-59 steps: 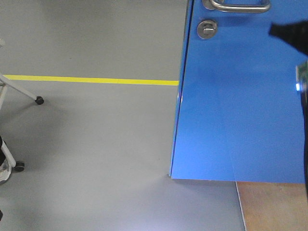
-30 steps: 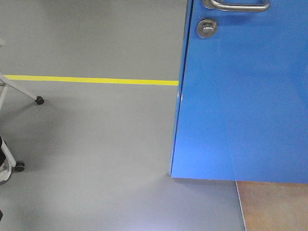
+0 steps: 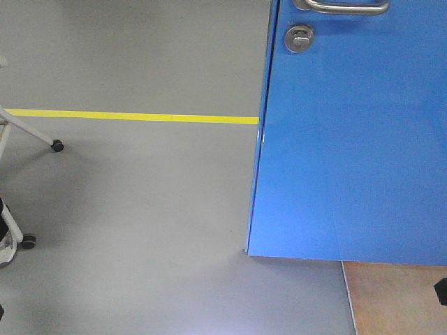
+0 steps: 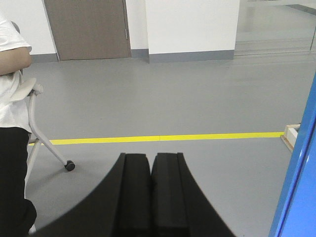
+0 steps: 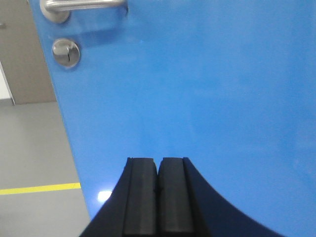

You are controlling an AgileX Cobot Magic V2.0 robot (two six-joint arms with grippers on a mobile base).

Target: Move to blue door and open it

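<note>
Gone from the front view is the dark arm seen two seconds ago across the blue door (image 3: 349,139); only a black bit shows at the lower right edge. Left gripper (image 4: 150,168) and right gripper (image 5: 158,173) are both pressed closed, empty. Handle (image 5: 81,6) and lock (image 5: 65,52) are seen up-left of the right gripper.

Blue door (image 3: 349,139): glossy, smooth panel
Lever handle (image 3: 346,7): brushed silver metal
Floor (image 3: 140,195): matt grey
Right gripper (image 5: 158,197) pads: matt black
</note>
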